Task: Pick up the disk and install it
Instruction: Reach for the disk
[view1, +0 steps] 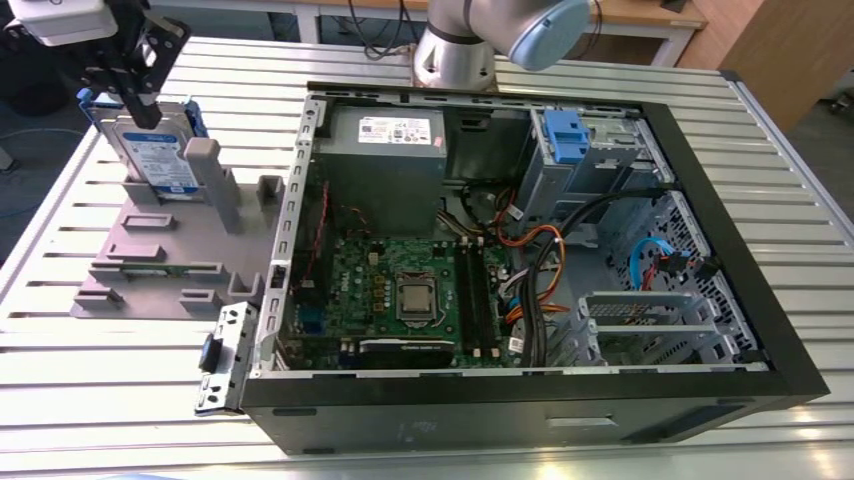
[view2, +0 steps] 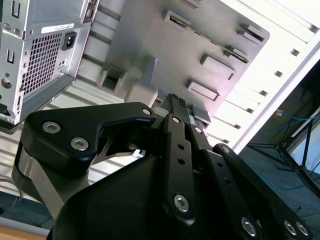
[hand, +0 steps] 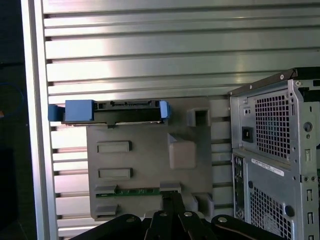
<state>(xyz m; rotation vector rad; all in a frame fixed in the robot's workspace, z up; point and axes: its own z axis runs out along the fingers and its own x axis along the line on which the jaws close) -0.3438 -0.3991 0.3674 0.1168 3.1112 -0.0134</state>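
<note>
The disk stands on edge in the grey plastic stand at the exterior view's left, its silver face and blue bracket showing. In the first wrist view the disk appears edge-on from above, at the far end of the stand. My gripper hangs above the disk's top edge, apart from it. Its black fingers look pressed together with nothing between them in both wrist views.
An open computer case lies on the slatted metal table, to the exterior view's right of the stand. Inside are a motherboard, cables and a drive bay with a blue bracket. A thin green board sits in a stand slot.
</note>
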